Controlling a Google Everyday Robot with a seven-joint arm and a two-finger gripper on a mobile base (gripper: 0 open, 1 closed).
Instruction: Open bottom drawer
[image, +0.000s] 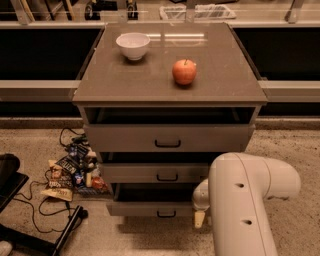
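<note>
The grey cabinet (170, 82) has three drawers, each pulled out a little. The bottom drawer (145, 208) is the lowest one, with a shallow grey front and a small black bar handle (166, 214). A dark gap shows above its front. My gripper (199, 218) hangs at the right end of the bottom drawer's front, to the right of the handle and at about its height. Most of the gripper is hidden behind my white arm (245, 200), which fills the lower right.
A white bowl (133, 45) and a red apple (184, 72) sit on the cabinet top. Snack packets (70, 172) and black cables (35, 205) lie on the floor to the left of the cabinet. A dark object (7, 175) is at the far left.
</note>
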